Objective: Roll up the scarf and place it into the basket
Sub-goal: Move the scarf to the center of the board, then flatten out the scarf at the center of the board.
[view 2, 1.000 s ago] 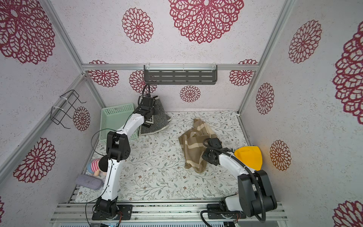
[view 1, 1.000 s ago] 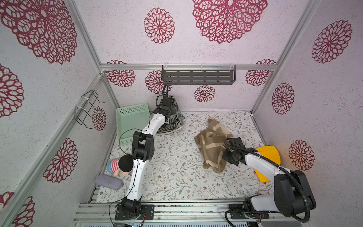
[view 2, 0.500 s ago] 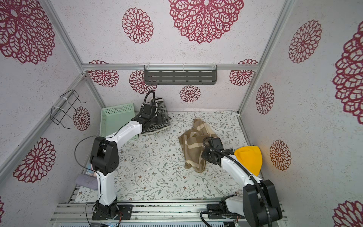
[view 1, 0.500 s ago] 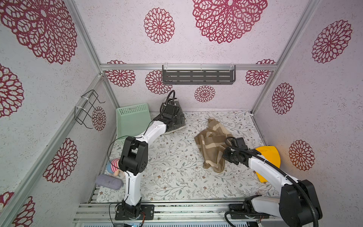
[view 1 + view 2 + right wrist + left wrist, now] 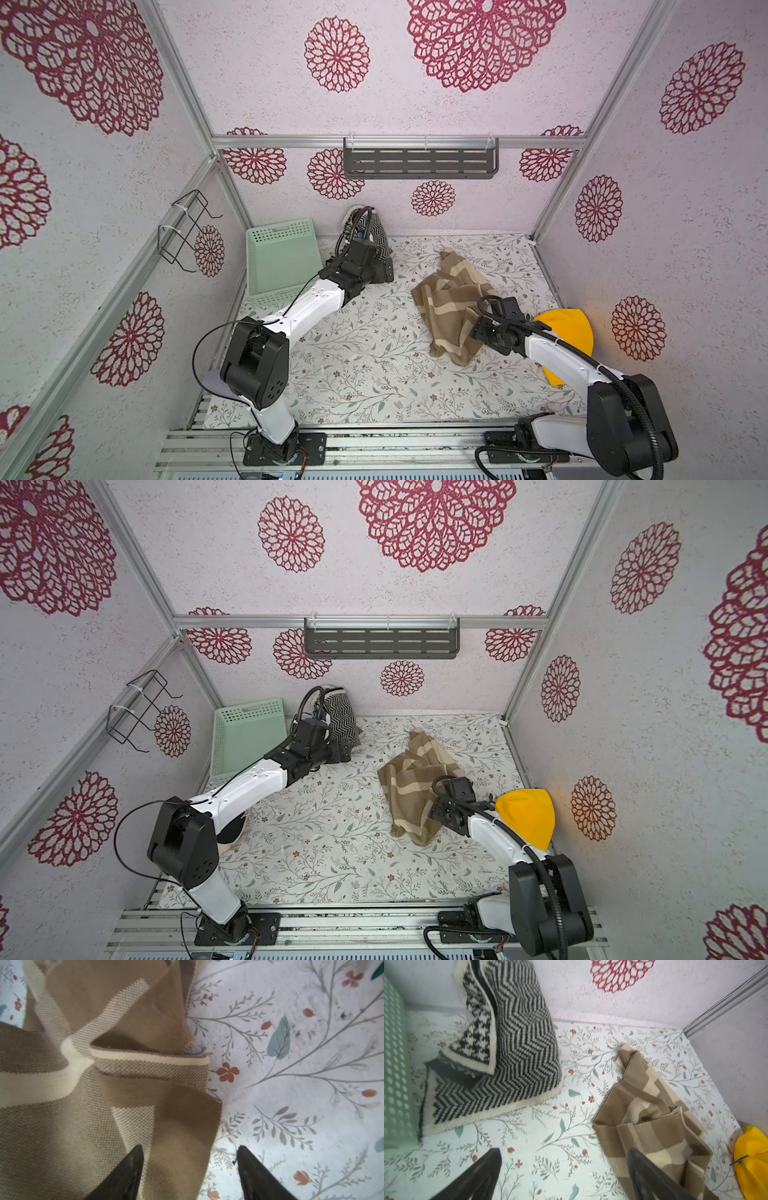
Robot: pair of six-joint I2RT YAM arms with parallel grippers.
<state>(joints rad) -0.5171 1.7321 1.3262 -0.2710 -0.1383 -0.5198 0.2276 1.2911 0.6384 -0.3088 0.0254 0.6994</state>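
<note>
The scarf (image 5: pixel 449 303) (image 5: pixel 415 787), tan with cream checks, lies crumpled on the flowered mat right of centre. My right gripper (image 5: pixel 475 330) (image 5: pixel 435 806) sits at its near right edge. In the right wrist view this gripper (image 5: pixel 190 1148) is open: one finger over the scarf (image 5: pixel 83 1105), the other over bare mat, the scarf's edge between them. The mint-green basket (image 5: pixel 282 257) (image 5: pixel 249 737) stands at the back left, holding nothing. My left gripper (image 5: pixel 386 269) (image 5: pixel 563 1151) is open and holds nothing, high over the mat between basket and scarf (image 5: pixel 654 1126).
A black-and-white zigzag knit cloth (image 5: pixel 376 232) (image 5: pixel 519 1053) leans on the back wall beside the basket (image 5: pixel 394 1084). A yellow object (image 5: pixel 565 332) lies by the right wall. A grey slotted shelf (image 5: pixel 419 162) hangs on the back wall, a wire rack (image 5: pixel 187 232) on the left wall.
My left gripper let go of the zigzag cloth, opened wide and moved up and toward the front. My right gripper opened at the scarf's edge.
</note>
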